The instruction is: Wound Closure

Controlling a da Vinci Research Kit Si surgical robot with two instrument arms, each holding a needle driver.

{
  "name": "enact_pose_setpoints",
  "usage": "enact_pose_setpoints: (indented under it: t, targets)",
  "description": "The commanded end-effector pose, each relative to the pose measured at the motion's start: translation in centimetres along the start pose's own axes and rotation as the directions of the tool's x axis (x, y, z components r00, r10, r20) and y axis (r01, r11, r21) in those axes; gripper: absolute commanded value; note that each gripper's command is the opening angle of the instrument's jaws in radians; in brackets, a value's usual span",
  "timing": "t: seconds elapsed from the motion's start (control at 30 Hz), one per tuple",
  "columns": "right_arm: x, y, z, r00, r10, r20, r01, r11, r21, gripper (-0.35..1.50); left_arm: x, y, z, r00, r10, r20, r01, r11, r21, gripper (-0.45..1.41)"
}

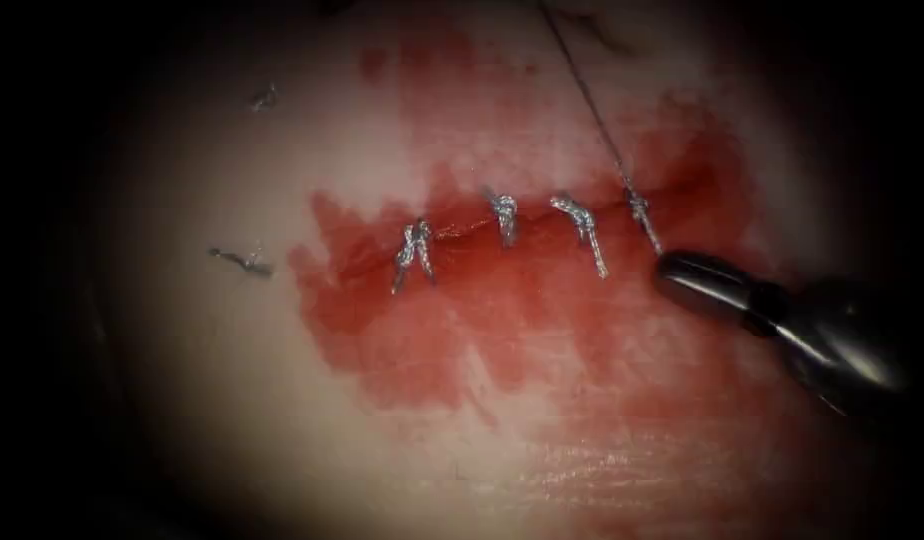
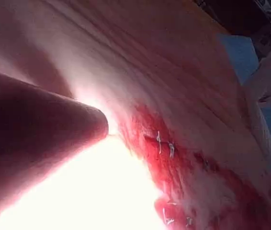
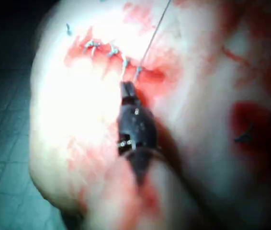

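Note:
The tissue [image 1: 232,380] bears a cut [image 1: 462,232] that runs left to right. Three tied stitches cross it [image 1: 414,250] [image 1: 503,215] [image 1: 582,225]. At the cut's right end sits a fourth knot [image 1: 638,205]. From it a long thread [image 1: 587,95] rises taut up and out of the picture. The knot's short tail runs down to my right tool [image 1: 670,266], whose jaws are shut on its end just below the cut. The right wrist view shows that tool [image 3: 127,88] at the knot, beside the thread [image 3: 153,33]. My left tool's shaft [image 2: 44,124] hangs over the tissue near stitches [image 2: 164,143].
Red fluid [image 1: 542,310] spreads around and below the cut. Two cut ends of thread lie on the pale tissue at the left [image 1: 244,262] [image 1: 264,97]. Blue cloth [image 2: 241,52] lies beyond the tissue's edge.

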State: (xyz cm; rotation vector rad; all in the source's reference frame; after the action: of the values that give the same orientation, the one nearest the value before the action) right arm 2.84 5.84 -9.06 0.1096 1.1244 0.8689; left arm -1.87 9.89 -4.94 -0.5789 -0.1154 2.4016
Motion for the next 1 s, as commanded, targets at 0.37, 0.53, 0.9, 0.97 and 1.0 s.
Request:
enact_pose_setpoints:
  t: [0.37, 0.53, 0.9, 0.97, 1.0]
  targets:
    - [0.64, 0.07, -0.14, 0.998, 0.062, -0.011, -0.062, 0.998, 0.011, 1.3, 0.13, 0.77, -0.66, 0.981, -0.068, -0.184, 0.02, 0.968, -0.25, -0.35]
    - [0.85, 0.11, 0.02, 0.997, 0.082, -0.009, -0.082, 0.997, 0.015, 1.31, 0.11, 1.18, -1.19, 0.969, -0.076, -0.235, 0.002, 0.954, -0.3, -0.35]
    - [0.74, 0.29, 0.52, 1.0, 0.004, -0.024, -0.003, 1.0, 0.011, 1.47, 0.16, 1.33, -1.63, 0.964, -0.085, -0.253, 0.005, 0.954, -0.299, -0.35]
    - [0.68, 0.28, 0.61, 1.0, -0.02, -0.019, 0.02, 1.0, 0.015, 1.47, 0.17, 1.34, -1.63, 0.964, -0.085, -0.253, 0.006, 0.954, -0.298, -0.35]
    - [0.65, 0.28, 0.65, 0.999, -0.028, -0.017, 0.028, 1.0, 0.013, 1.47, 0.17, 1.34, -1.63, 0.964, -0.085, -0.253, 0.006, 0.954, -0.299, -0.35]
